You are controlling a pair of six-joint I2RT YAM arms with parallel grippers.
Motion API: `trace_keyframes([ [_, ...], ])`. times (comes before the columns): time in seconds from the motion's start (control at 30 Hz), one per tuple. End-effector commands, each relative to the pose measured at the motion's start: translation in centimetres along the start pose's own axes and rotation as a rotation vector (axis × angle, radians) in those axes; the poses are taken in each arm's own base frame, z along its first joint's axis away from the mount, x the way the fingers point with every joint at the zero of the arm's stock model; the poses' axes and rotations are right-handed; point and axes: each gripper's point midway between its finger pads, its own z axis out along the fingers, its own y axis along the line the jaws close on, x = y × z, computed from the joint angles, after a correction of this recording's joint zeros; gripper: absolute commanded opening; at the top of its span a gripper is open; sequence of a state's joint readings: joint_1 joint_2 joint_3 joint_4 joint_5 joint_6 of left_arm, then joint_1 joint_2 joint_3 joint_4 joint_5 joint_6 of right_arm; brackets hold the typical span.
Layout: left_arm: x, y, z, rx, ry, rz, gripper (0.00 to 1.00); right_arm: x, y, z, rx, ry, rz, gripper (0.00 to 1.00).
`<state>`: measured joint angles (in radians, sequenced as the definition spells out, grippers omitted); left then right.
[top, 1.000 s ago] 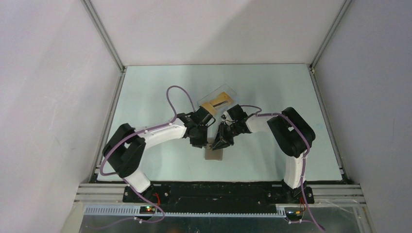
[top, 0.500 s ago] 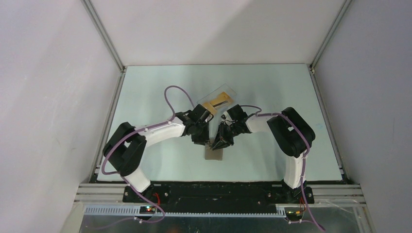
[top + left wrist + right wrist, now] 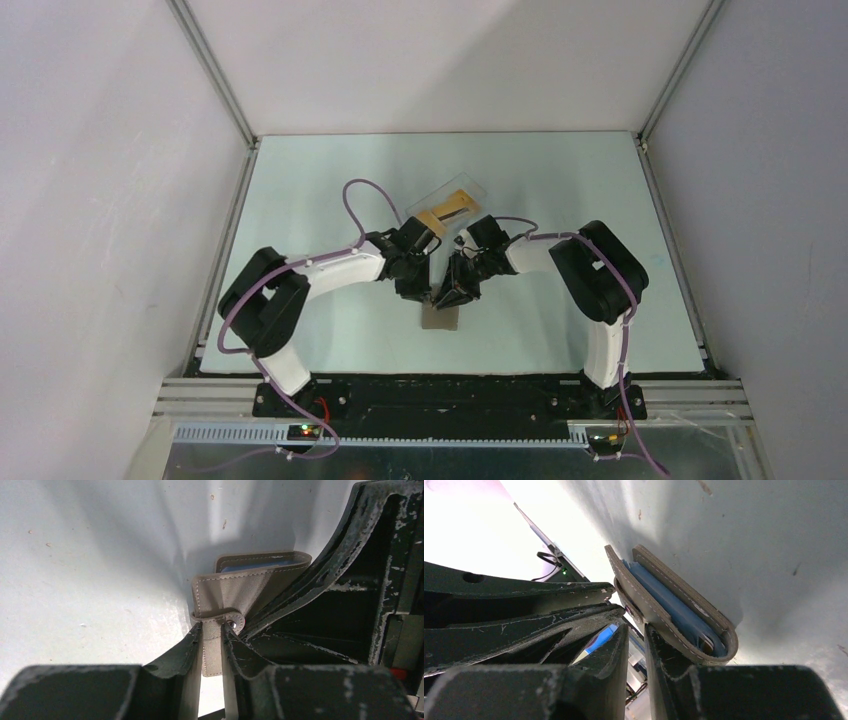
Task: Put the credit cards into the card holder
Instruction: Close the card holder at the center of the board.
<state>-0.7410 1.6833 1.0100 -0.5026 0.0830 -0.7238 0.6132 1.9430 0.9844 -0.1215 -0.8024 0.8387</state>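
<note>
Credit cards (image 3: 442,214) are lying in a see-through box (image 3: 478,190) on the bench (image 3: 320,200), a little way behind the card holder (image 3: 441,320). I am not seeing any orange card inside the card holder, so the main job is not yet done.

The card holder is lying on the bench between the two arms, and it is folded over. Its two sides are gaping a bit, and something blue (image 3: 669,605) is showing inside.

The left fingers (image 3: 186,647) are slightly apart at the little strap (image 3: 216,617) that is lying across the card holder's face. The right fingers (image 3: 611,650) are standing close together, right against the card holder's edge. I cannot tell if they are holding it or only touching it.

It is looking like both arms are trying to open the card holder. After that, each card is waiting to be lifted out of the box and slid into a pocket.

A few things are getting in the way. The strap seems to be holding the card holder folded. Both sets of fingers are crowding the same small spot beside it. The box's walls are standing around the cards.
</note>
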Motion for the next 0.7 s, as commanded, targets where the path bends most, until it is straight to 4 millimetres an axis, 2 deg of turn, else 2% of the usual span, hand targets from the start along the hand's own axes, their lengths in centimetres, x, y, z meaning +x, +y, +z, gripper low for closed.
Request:
trace_keyframes([
  [0.0,0.1,0.0,0.5,0.005,0.008,0.010,0.24,-1.0,-4.6,1.7,0.159,-0.070,0.031,0.25],
  [0.4,0.9,-0.2,0.9,-0.012,0.028,0.031,0.20,-1.1,-5.4,2.2,0.178,-0.070,0.054,0.19],
  [0.67,0.9,-0.4,0.7,-0.018,0.025,0.040,0.20,-0.9,-6.2,2.5,0.201,-0.065,0.064,0.08],
])
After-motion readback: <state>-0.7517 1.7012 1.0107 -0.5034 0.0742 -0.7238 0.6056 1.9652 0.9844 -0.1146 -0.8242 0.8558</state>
